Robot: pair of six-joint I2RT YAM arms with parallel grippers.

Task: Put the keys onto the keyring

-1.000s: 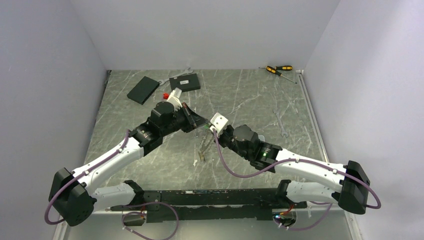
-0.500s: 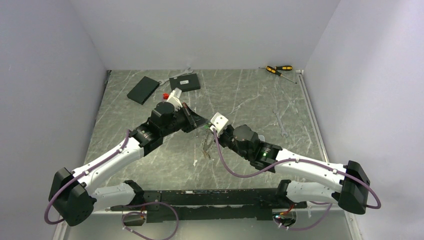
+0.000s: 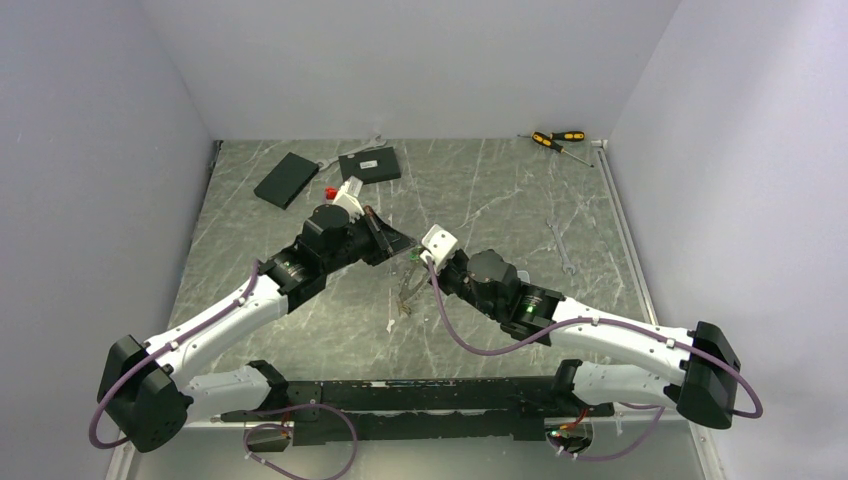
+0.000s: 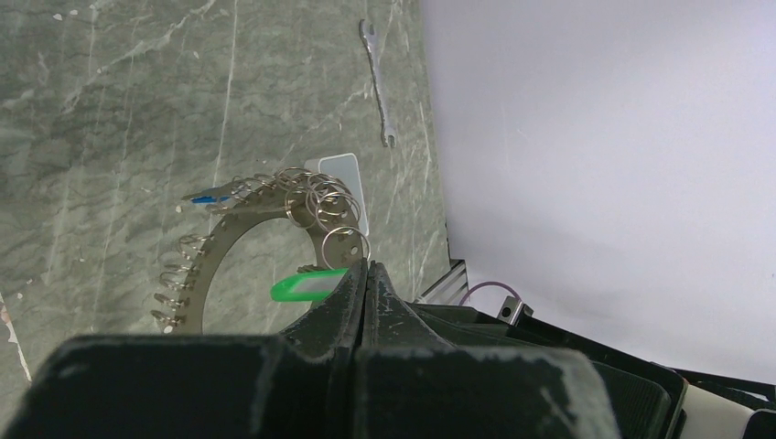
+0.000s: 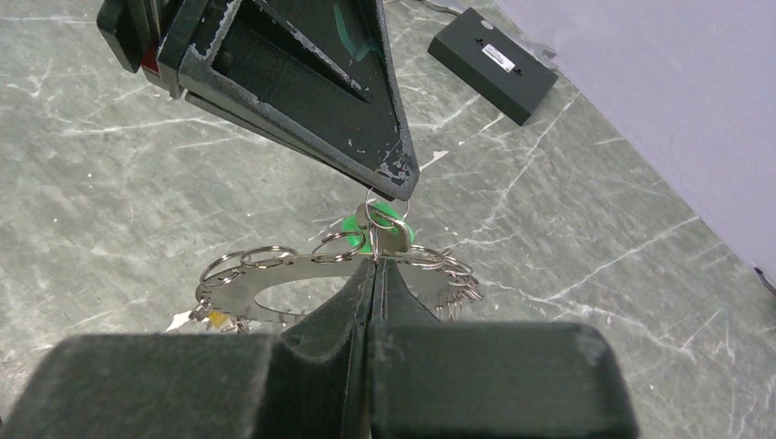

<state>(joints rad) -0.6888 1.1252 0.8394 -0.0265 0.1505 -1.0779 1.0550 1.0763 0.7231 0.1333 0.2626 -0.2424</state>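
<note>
The keyring [image 5: 274, 285], a flat grey metal ring with many small split rings on its rim, hangs in the air between my two grippers; it also shows in the top view [image 3: 404, 290] and the left wrist view [image 4: 212, 245]. My right gripper [image 5: 373, 262] is shut on its rim. My left gripper [image 4: 368, 267] is shut on a thin split ring [image 5: 376, 216] that carries the green-tagged key [image 4: 306, 285], right at the keyring's rim. A blue key [image 4: 207, 195] and a yellow tag [image 5: 217, 317] hang on the keyring.
Two flat black boxes [image 3: 285, 180] [image 3: 369, 166] lie at the back left. Yellow-and-black screwdrivers [image 3: 558, 140] lie at the back right. A wrench [image 3: 561, 247] lies to the right, another [image 3: 368, 143] at the back. A small pale piece [image 3: 390, 325] lies under the keyring.
The hanging keyring has swung slightly to the right and back. Both grippers have stayed shut and almost still.
</note>
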